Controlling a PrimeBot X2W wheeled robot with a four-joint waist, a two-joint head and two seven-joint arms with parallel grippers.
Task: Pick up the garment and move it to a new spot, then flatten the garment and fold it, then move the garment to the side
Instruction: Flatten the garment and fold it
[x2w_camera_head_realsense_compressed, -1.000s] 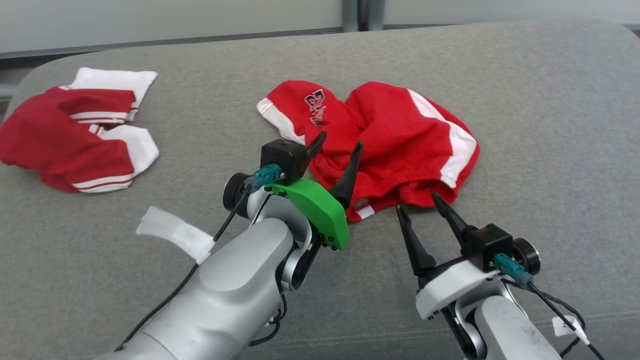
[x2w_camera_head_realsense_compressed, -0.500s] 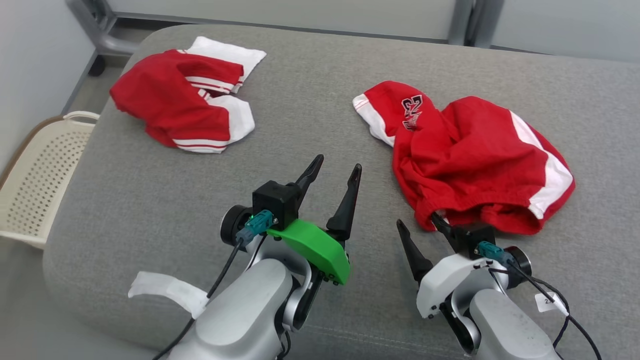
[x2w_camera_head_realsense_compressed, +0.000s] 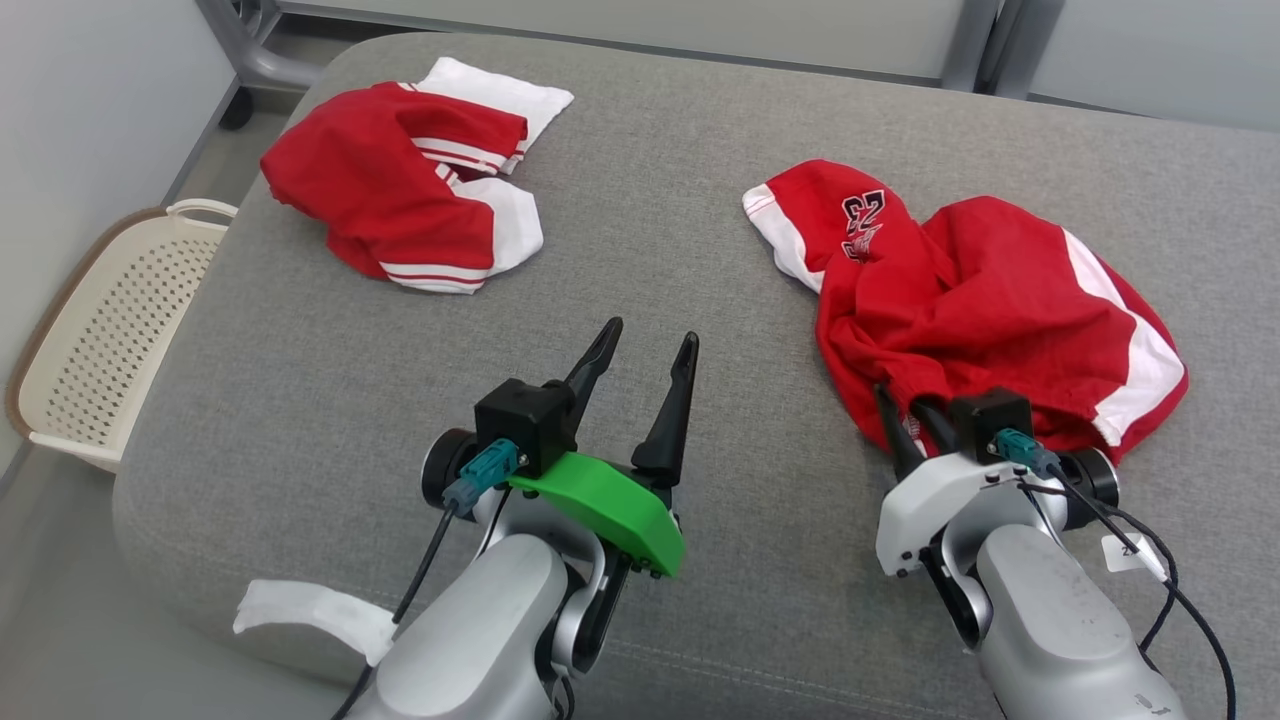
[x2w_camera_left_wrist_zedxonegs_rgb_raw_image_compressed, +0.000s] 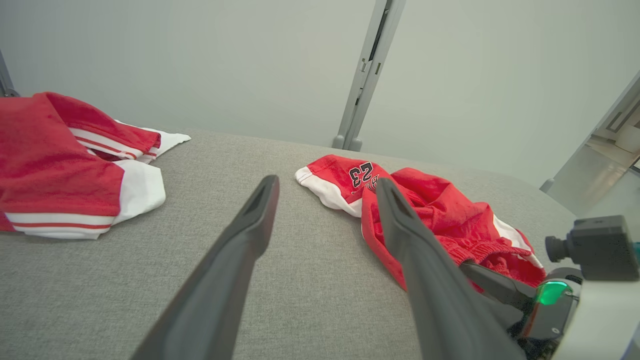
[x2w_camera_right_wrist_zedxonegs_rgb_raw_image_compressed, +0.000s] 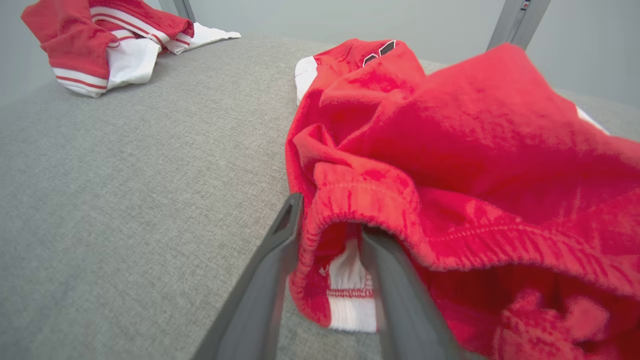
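The shorts (x2w_camera_head_realsense_compressed: 990, 300) are lying crumpled on the right side of the grey cushion (x2w_camera_head_realsense_compressed: 640, 200), red with white side stripes and a "23" printed on the leg that is pointing away from the robot. Their waistband (x2w_camera_right_wrist_zedxonegs_rgb_raw_image_compressed: 370, 200) is facing the robot and gaping slightly.

The right gripper (x2w_camera_head_realsense_compressed: 900, 400) is sitting at the near left corner of that waistband. In the right wrist view one finger is lying outside the hem on the cushion side and the other is reaching inside the opening, so the red edge is passing between them. The jaws are standing partly apart, and it is not clear whether they are pinching the cloth or merely straddling it.

The left gripper (x2w_camera_head_realsense_compressed: 651, 330) is hovering over bare cushion to the left of the shorts, its fingers spread wide and holding nothing.

Another garment (x2w_camera_head_realsense_compressed: 400, 200), red and white, is lying bunched at the far left corner of the cushion, well apart from the shorts. A pale perforated basket (x2w_camera_head_realsense_compressed: 90, 330) is standing on the floor beside the cushion's left edge.
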